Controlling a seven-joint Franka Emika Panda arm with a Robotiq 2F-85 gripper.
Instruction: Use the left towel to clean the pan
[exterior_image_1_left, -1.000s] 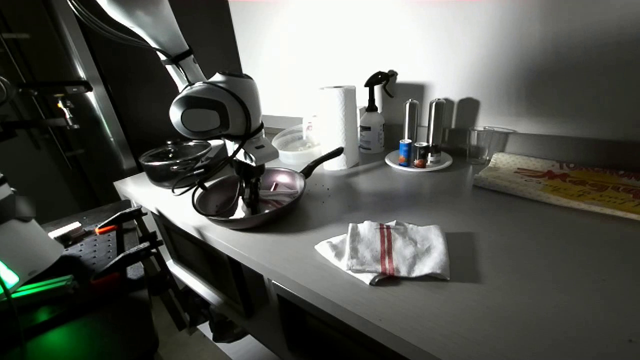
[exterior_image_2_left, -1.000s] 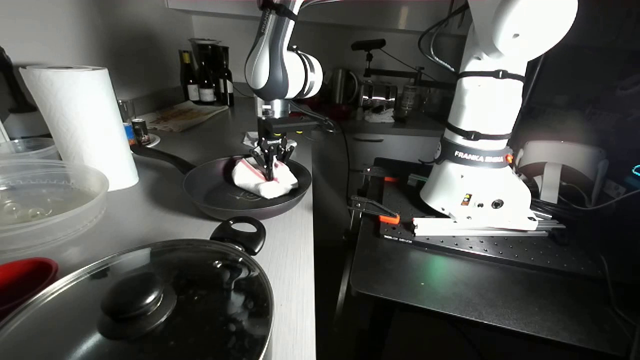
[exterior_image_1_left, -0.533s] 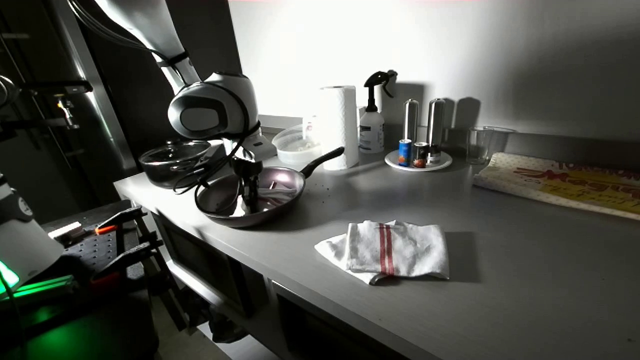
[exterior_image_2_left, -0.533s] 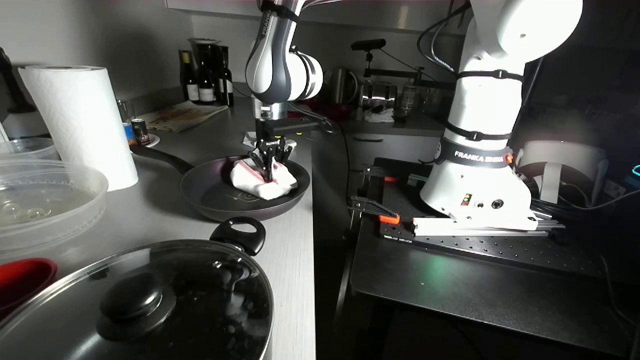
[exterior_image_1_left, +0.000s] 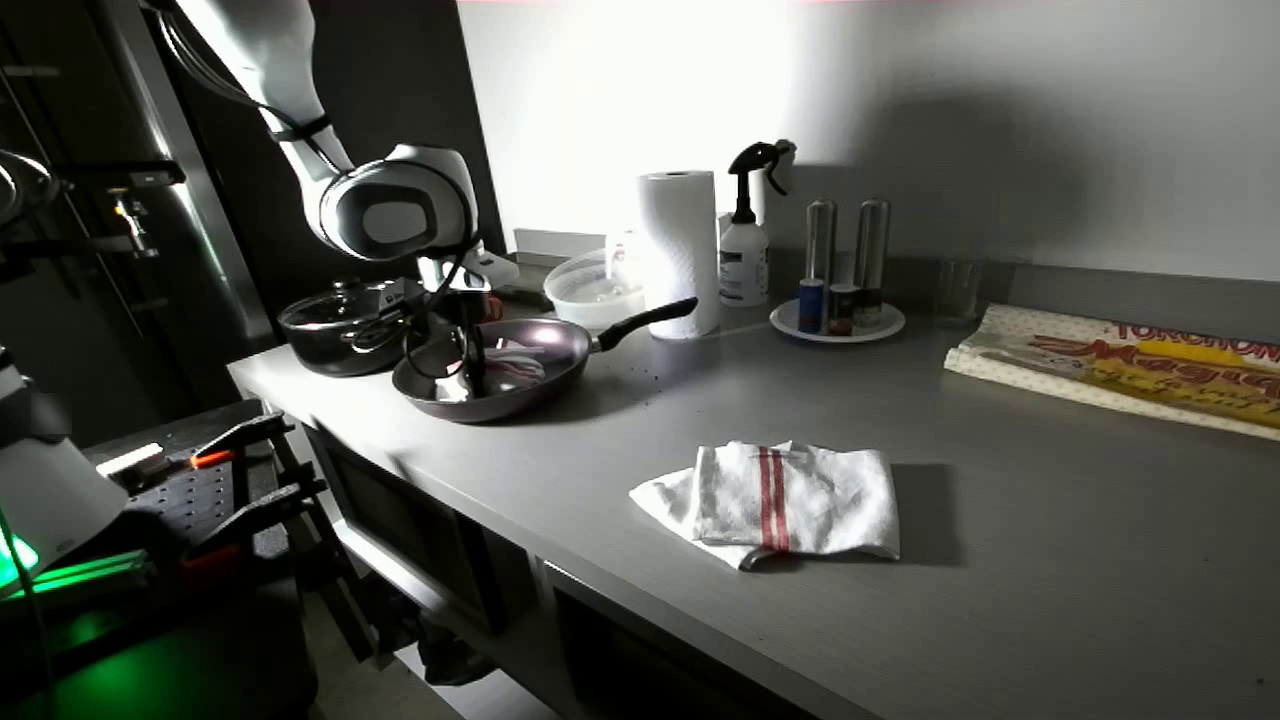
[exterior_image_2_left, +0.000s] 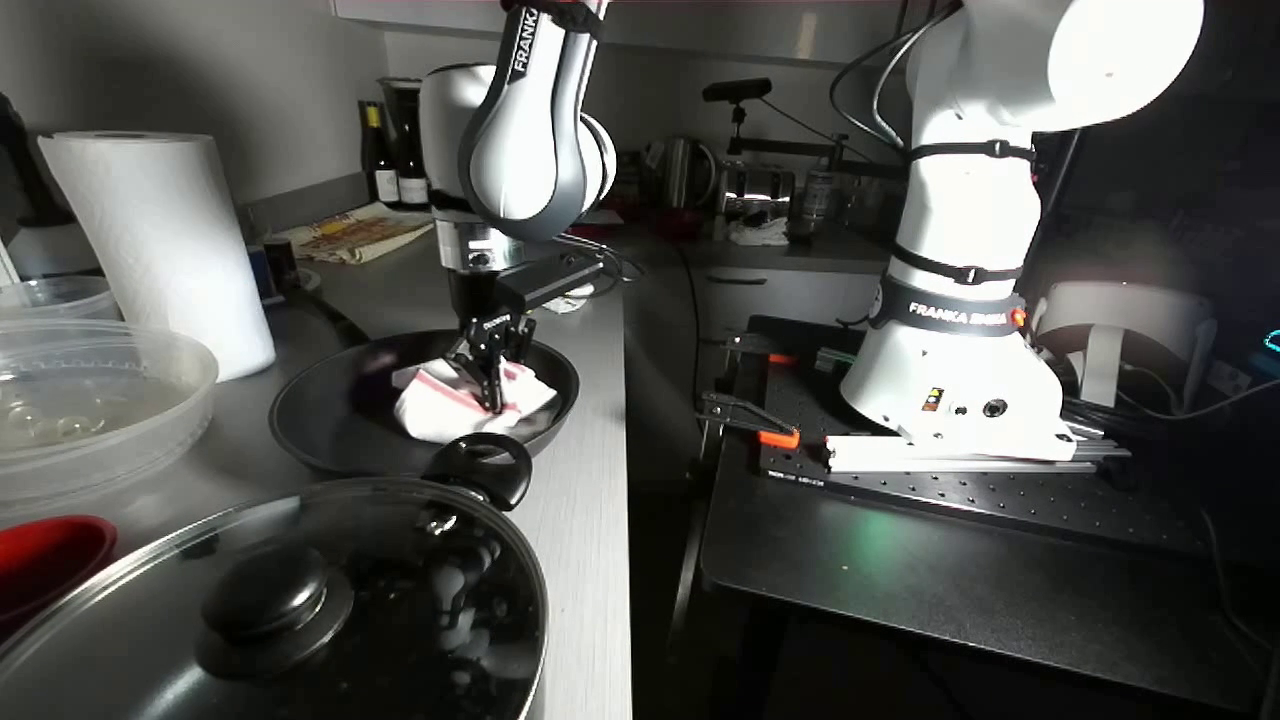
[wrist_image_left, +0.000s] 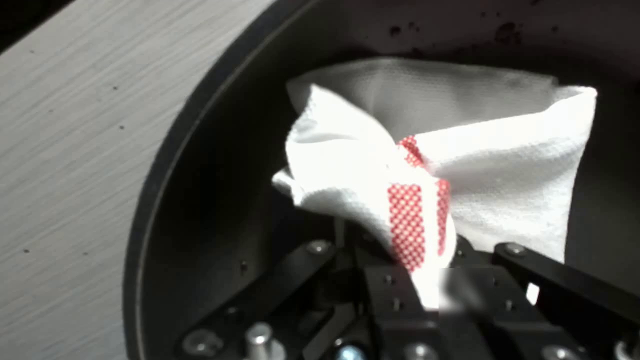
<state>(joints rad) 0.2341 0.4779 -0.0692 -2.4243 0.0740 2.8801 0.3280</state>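
"FRANKA EMIKA" on robot base (exterior_image_2_left: 952, 345)

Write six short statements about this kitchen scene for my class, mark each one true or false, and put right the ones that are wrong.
1. The gripper holds a cloth inside the frying pan. True.
2. That cloth is solid blue. False: it is white and red-striped.
3. A second striped towel lies on the counter. True.
4. That towel touches the frying pan. False: they lie apart, with bare counter between them.
5. A pot and a spray bottle stand on the counter. True.
6. The pot is uncovered. False: a glass lid sits on it.
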